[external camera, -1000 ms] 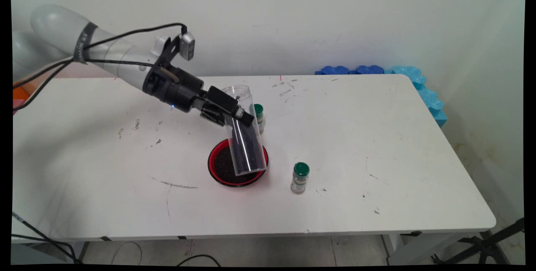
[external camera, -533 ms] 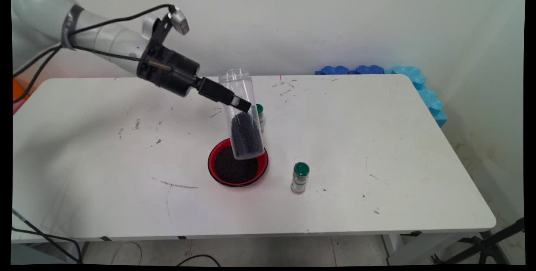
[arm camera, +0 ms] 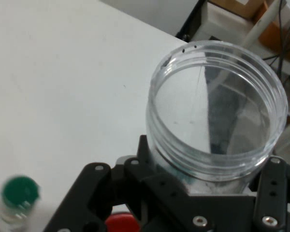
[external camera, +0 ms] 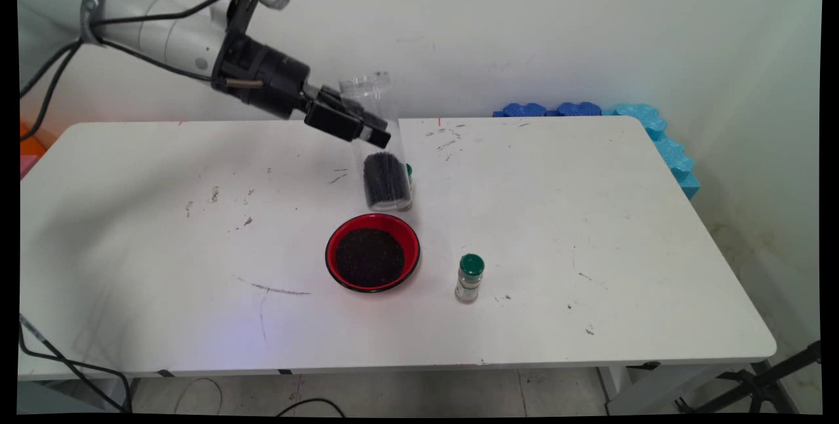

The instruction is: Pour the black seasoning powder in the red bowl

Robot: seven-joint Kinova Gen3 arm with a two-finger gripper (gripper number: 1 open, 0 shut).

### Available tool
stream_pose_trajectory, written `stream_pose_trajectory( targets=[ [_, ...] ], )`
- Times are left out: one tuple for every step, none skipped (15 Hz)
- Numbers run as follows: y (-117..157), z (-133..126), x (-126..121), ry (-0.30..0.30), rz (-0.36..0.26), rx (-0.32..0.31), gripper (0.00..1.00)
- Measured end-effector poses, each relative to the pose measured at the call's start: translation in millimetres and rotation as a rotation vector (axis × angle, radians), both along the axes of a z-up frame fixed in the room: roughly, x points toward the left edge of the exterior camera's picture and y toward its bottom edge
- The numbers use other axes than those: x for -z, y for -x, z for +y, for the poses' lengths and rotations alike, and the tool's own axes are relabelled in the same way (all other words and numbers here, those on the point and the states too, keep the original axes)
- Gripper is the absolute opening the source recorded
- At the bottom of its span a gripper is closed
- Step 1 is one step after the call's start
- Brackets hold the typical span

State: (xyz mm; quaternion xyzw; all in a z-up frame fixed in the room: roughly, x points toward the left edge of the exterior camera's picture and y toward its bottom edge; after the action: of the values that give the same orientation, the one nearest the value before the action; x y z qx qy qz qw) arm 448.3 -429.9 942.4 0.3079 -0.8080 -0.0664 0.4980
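Aloft behind the red bowl (external camera: 372, 251), gripper (external camera: 367, 132) clamps clear jar (external camera: 382, 149) mid-body, mouth up, keeping dark grains settled at bottom; green-capped bottle (external camera: 469, 278) right of bowl.

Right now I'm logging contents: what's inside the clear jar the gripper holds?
The clear jar in the gripper holds dark granules in its lower part; its upper part looks empty. The fingers cover a band of its wall.

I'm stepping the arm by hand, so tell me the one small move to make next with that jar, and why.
Probably keep moving the clear jar up and back, away from the red bowl. The hand grips it near upright, off the table, with dark grains settled at its bottom and its mouth open; the bowl already holds grains.
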Motion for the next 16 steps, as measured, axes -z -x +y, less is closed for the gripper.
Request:
stream_pose_trajectory(
  targets=[
    [0.0, -1.8, -3.4, 0.032, -0.008, 0.008, 0.00],
    [0.1, -3.6, -7.3, 0.073, -0.019, 0.018, 0.00],
    [0.0, -5.0, -9.7, 0.100, -0.026, 0.024, 0.00],
    [-0.1, -7.1, -13.2, 0.141, -0.038, 0.033, 0.00],
    [-0.2, -8.6, -15.6, 0.169, -0.046, 0.038, 0.00],
    [-0.3, -10.5, -18.3, 0.201, -0.057, 0.044, 0.00],
    [-0.5, -12.2, -20.9, 0.233, -0.068, 0.050, 0.00],
    [-0.9, -14.2, -23.8, 0.272, -0.085, 0.061, 0.00],
    [-1.3, -15.5, -25.5, 0.296, -0.097, 0.068, 0.00],
    [-1.7, -17.1, -27.6, 0.325, -0.111, 0.076, 0.00],
    [-2.8, -19.6, -30.2, 0.369, -0.135, 0.090, 0.00],
    [-3.8, -21.2, -31.7, 0.399, -0.155, 0.100, 0.00],
    [-5.4, -22.9, -33.0, 0.429, -0.177, 0.109, 0.00],
    [-6.4, -23.7, -33.6, 0.444, -0.189, 0.114, 0.00],
    [-7.8, -24.8, -34.2, 0.466, -0.207, 0.122, 0.00],
    [-8.7, -25.5, -34.4, 0.478, -0.219, 0.127, 0.00]
  ],
)
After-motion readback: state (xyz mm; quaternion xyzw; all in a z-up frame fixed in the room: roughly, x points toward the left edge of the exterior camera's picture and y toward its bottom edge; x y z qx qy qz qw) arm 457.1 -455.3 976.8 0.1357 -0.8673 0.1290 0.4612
